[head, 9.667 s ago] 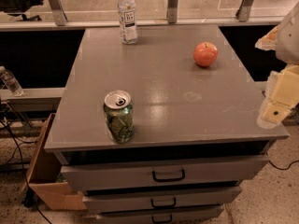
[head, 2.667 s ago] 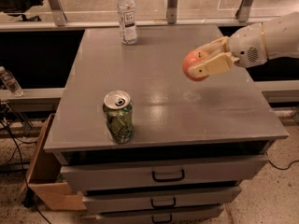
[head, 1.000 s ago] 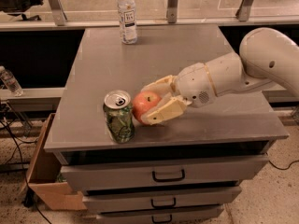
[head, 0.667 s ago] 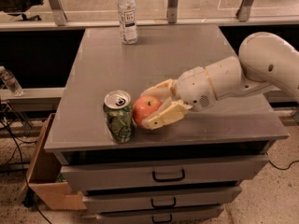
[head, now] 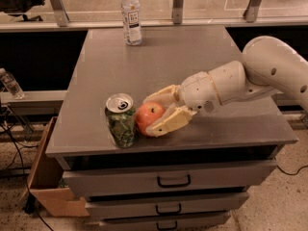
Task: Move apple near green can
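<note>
Red-orange apple (head: 148,115) is between my opening fingers (head: 169,121), low at the table (head: 192,57), with the green can (head: 121,121) just beyond their tips. Placement looks nearly done, I judge; only finishing the release and retreating remain.

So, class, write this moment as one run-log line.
tool: front of grey table, opening around apple | apple: beside green can, contact unclear | clear bottle: upright at back
</note>
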